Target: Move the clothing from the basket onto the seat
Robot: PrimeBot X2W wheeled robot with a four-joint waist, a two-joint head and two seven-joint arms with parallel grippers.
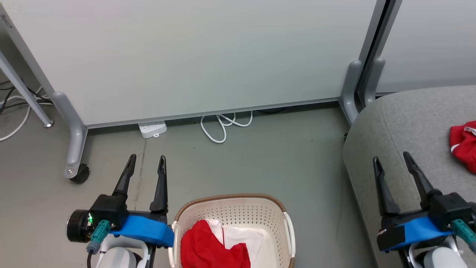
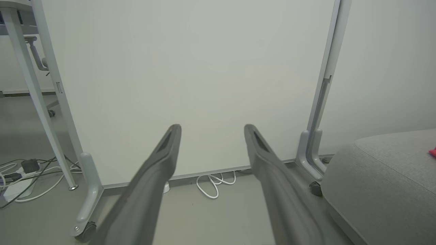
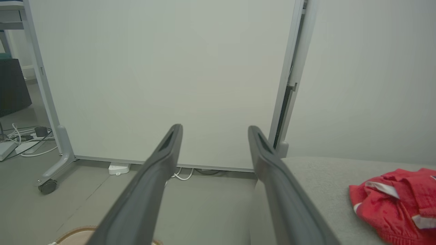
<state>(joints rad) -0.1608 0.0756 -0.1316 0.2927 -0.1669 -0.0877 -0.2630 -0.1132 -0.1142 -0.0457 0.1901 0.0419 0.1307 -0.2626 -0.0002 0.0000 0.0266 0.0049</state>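
Note:
A cream basket (image 1: 277, 217) with a brown rim stands on the floor at the bottom centre, and its rim edge (image 3: 73, 232) also shows in the right wrist view. Red and white clothing (image 1: 212, 245) lies bunched inside it. Another red garment (image 1: 464, 145) (image 3: 396, 204) rests on the grey seat (image 1: 405, 123) (image 2: 385, 183) (image 3: 316, 190) at the right. My left gripper (image 1: 146, 160) (image 2: 212, 128) hovers open just left of the basket, holding nothing. Over the seat's front corner my right gripper (image 1: 392, 157) (image 3: 214, 128) is open too, left of the garment.
A white rolling partition (image 1: 193, 56) on castors (image 1: 79, 173) stands across the back. Beneath it lie a white power strip (image 1: 152, 129) and looped cable (image 1: 223, 126). A table leg (image 1: 22, 89) and more cables sit at far left. Grey floor (image 1: 260, 160) spreads between basket and partition.

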